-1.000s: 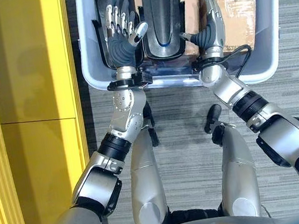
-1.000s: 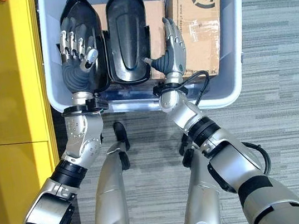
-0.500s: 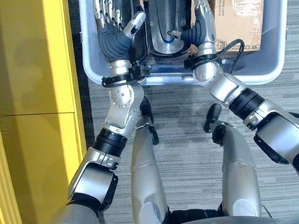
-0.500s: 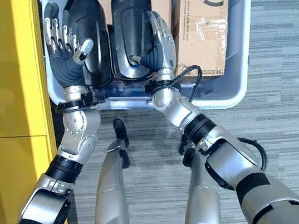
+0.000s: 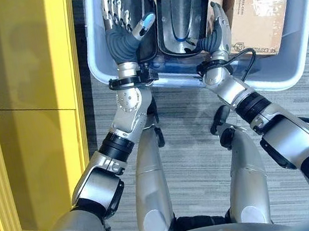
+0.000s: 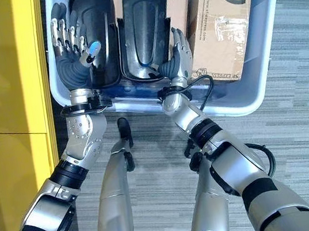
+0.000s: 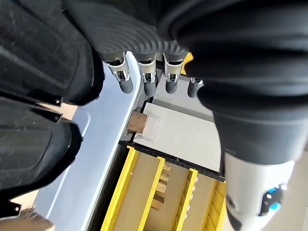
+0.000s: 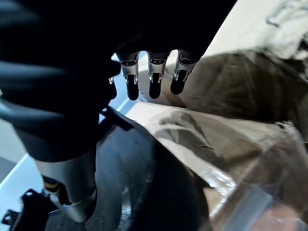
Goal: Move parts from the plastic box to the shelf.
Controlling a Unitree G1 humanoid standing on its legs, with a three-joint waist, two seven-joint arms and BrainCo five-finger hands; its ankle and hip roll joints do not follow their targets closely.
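Box (image 5: 300, 41) w/ 2 black parts (image 5: 179, 7), carton (image 5: 263, 3); left hand (image 5: 121, 30), right hand (image 5: 216, 32) both open, empty.

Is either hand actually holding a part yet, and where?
No. Left hand and right hand flank the black parts, fingers straight.

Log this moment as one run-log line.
left hand: open, over left black part | right hand: open, between right black part and cardboard box | both parts in plastic box
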